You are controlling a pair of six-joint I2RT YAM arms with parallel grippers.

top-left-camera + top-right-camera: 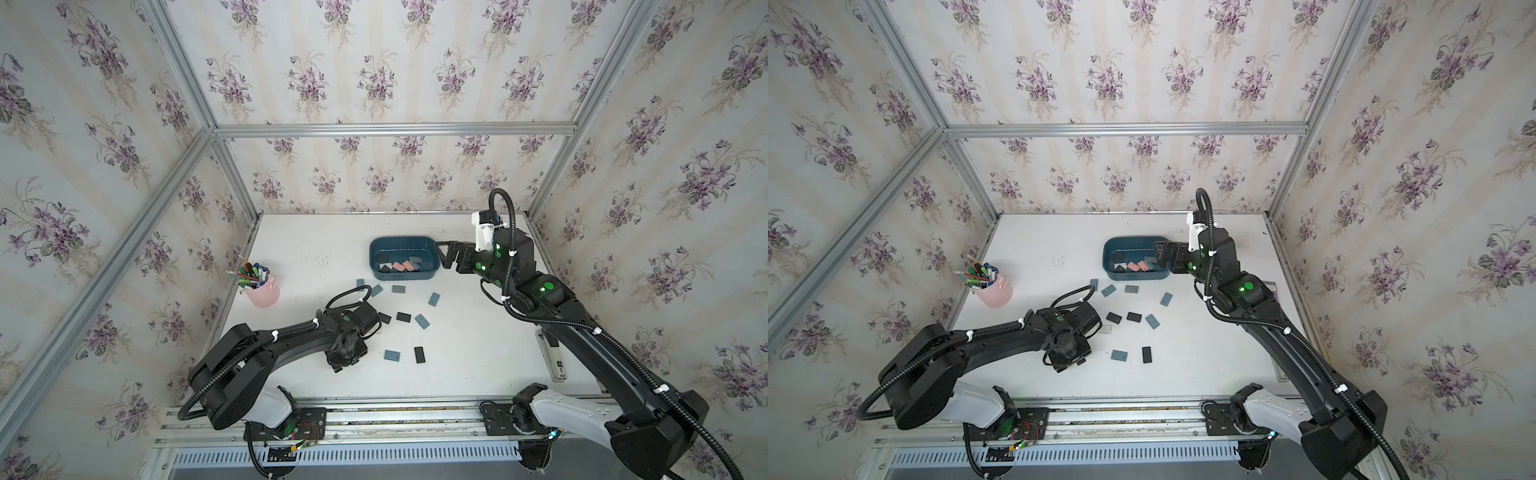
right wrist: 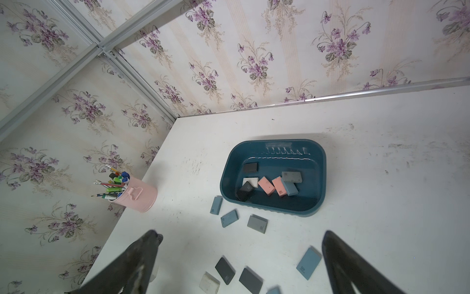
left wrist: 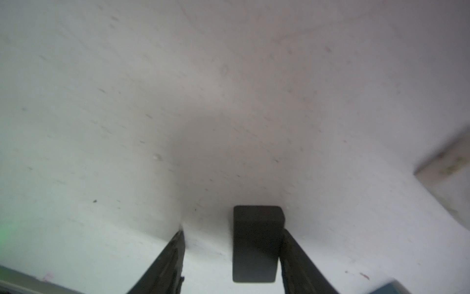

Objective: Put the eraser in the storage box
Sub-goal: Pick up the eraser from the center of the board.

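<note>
Here the left tool point(image 3: 232, 229) stands low over the white tabletop point(image 3: 229, 101), half open astride a black eraser point(image 3: 256, 244) that lies flat on it. One finger point(image 3: 292, 254) touches the eraser's side, while the other finger point(image 3: 173, 254) stands clear with a strip of tabletop showing between, so nothing is gripped. In both top views the arm's wrist hides that eraser. The tool sits toward the near left of the tabletop, well apart from the storage box point(image 1: 399, 277), with loose erasers point(image 1: 403, 317), blue-grey and black, scattered between. The right tool point(image 2: 240, 233) hangs raised, wide open and empty, just beside the box's right end. Inside the box lie boxed erasers point(image 2: 265, 185) in pink, black, grey, blue and white. A pink cup of pens point(image 1: 262, 293) stands near the left edge.
</note>
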